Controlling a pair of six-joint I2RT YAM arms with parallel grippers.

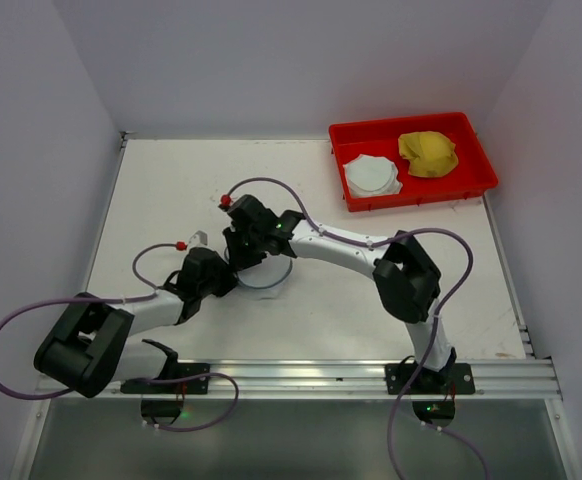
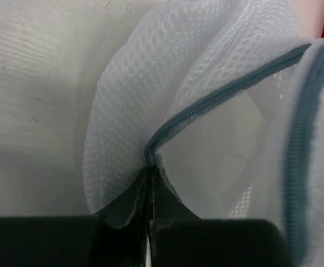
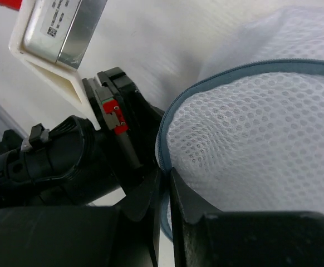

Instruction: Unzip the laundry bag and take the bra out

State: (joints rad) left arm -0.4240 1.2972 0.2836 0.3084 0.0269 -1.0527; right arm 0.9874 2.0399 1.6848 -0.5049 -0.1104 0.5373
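Note:
The laundry bag [image 1: 269,279] lies at the table's middle, mostly hidden under both grippers. In the left wrist view its white mesh [image 2: 151,72] bulges, and two runs of blue-grey zipper band [image 2: 223,94] stand apart. My left gripper [image 2: 150,178] is shut on the bag's edge where the band folds. My right gripper [image 3: 166,178] is shut on the zipper band [image 3: 251,69] beside the mesh dome [image 3: 262,144], close to the left gripper [image 3: 117,128]. In the top view the two grippers [image 1: 233,262] [image 1: 243,250] meet over the bag. I cannot make out the bra.
A red tray [image 1: 421,197] stands at the back right and holds a white crumpled item [image 1: 371,175] and a yellow one [image 1: 428,153]. White walls close in the table on three sides. The arms' cables loop over the table's left and middle.

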